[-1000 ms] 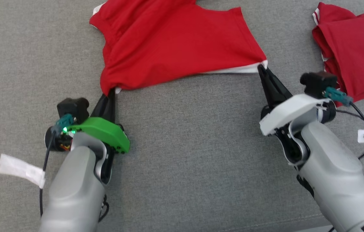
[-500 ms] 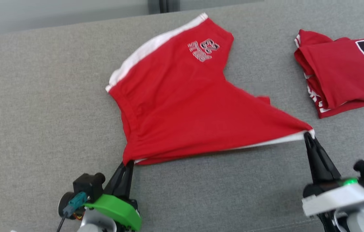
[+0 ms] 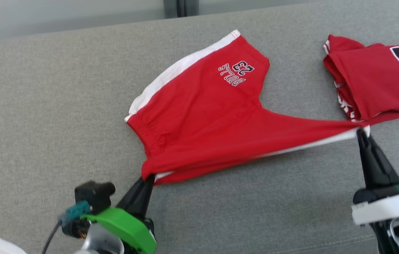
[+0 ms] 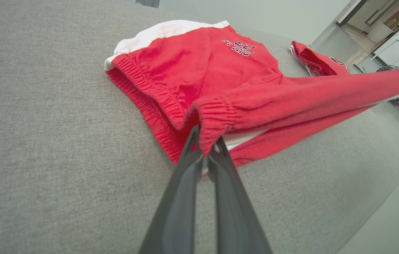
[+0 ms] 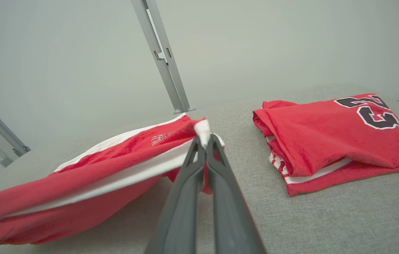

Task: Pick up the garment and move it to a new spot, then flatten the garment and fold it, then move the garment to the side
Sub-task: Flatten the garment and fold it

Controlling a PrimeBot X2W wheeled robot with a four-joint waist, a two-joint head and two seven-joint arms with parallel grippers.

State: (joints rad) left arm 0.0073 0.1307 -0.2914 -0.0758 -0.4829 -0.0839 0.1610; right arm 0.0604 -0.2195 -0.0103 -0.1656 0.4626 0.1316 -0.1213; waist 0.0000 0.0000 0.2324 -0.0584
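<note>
Shorts point(image 3: 203, 116) pulled taut: left gripper point(image 3: 149, 178) clamps them, 7 o'clock; right gripper point(image 3: 360, 133) likewise, 3 o'clock. Flattening apparently underway; folding, side-move left.

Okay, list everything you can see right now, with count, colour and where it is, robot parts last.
shorts: 1, red with white side stripe, mid-surface, stretched between both tools
folded jersey: 1, red with black numerals, right of the shorts
padded surface: 1, grey, beneath both garments
frame posts: at least 2, grey metal, behind the surface
left tool: 1, dark, shut on the shorts' near-left corner
right tool: 1, dark, shut on the shorts' right corner
</note>
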